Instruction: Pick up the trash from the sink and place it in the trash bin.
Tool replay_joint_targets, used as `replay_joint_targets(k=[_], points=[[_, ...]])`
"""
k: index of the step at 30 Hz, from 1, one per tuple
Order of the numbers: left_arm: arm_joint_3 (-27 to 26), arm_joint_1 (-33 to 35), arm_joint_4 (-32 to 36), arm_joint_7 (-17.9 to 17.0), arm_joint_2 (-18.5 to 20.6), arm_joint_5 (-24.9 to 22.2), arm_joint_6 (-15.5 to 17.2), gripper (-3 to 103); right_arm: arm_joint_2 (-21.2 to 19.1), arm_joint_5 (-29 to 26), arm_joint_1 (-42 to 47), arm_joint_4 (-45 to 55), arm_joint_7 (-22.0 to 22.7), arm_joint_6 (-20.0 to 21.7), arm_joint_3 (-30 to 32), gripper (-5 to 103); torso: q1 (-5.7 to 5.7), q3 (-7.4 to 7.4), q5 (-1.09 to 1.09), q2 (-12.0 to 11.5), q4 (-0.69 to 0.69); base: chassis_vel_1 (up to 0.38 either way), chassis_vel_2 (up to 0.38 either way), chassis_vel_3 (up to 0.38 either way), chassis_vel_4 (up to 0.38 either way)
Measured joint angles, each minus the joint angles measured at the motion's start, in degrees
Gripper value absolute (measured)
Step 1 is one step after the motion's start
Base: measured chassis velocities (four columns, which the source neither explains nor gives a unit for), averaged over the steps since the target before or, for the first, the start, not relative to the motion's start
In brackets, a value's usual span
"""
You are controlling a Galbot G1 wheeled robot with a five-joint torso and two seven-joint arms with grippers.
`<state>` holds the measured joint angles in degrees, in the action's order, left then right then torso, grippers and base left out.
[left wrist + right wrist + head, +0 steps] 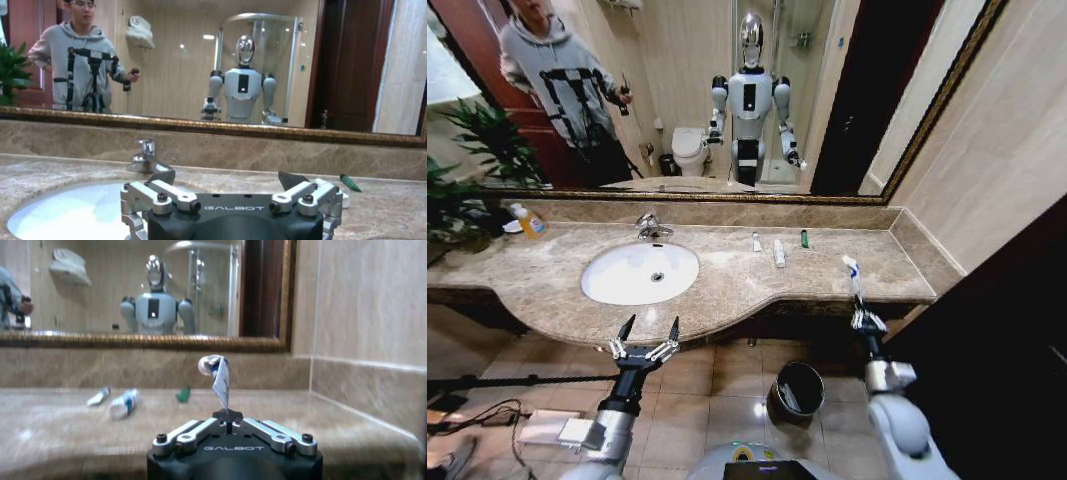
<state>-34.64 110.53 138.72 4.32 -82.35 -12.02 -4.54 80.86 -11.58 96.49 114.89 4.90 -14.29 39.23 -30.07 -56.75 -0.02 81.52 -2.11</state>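
My right gripper point(859, 316) is shut on the bottom end of a small white tube with blue print point(852, 273), held upright over the counter's front right edge. In the right wrist view the tube point(217, 379) rises from the shut gripper point(227, 415). More trash lies on the counter right of the sink point(617, 290): a small white tube point(756, 242), a white tube point(779, 253) and a tiny green bottle point(805, 238). My left gripper point(647, 338) is open, just in front of the counter edge below the basin. The black trash bin point(794, 392) stands on the floor between my arms.
A chrome faucet point(652, 228) stands behind the basin. A yellow-orange soap bottle point(528, 221) and a plant point(462, 170) sit at the counter's far left. A wall mirror point(727, 90) backs the counter. Cables point(487, 415) lie on the floor at left.
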Motion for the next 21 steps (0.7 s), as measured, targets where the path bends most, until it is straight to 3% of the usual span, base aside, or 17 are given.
replay_joint_targets(k=[13,21], points=[[0.0,0.0,0.0,0.0,0.0,0.0,0.0,100,2.99,2.62,9.83,-9.39,1.27,-13.11,-2.9,0,0.0,0.0,0.01,0.0,0.0,0.0,0.0,0.0,0.0],[0.0,0.0,0.0,0.0,0.0,0.0,0.0,100,4.21,5.9,8.97,-17.58,2.46,-15.09,-4.67,0,0.0,0.0,0.02,0.0,0.0,0.0,0.0,0.0,0.0]])
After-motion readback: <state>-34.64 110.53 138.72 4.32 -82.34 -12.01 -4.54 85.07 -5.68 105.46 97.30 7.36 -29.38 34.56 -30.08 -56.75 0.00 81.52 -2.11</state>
